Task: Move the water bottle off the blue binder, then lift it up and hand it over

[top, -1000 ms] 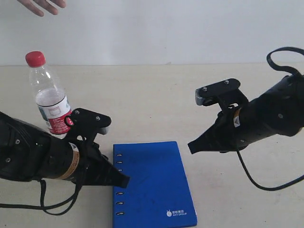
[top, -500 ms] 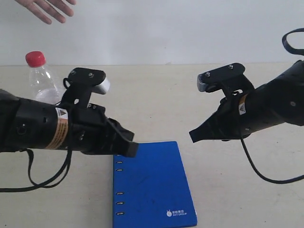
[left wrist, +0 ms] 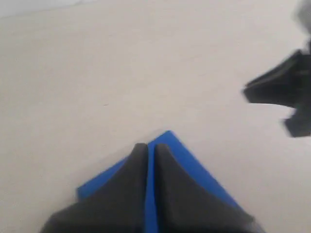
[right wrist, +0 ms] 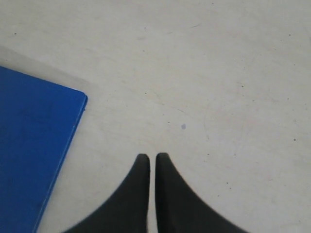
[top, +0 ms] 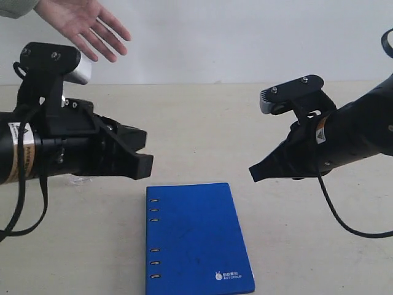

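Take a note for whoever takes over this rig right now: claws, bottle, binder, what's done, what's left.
Left claw: shut, empty, over a corner of the blue binder.
Right claw: shut, empty, over the table beside the binder.
Blue binder: closed, flat on the table, nothing on it.
Water bottle: only its base in view; the rest hidden behind the left arm.
A person's open hand is held out at the far left.
Done: bottle off the binder. Left: the lift and the handover.

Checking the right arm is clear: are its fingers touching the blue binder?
Apart. The right wrist view shows bare table between the right gripper, fingers shut, and the blue binder.
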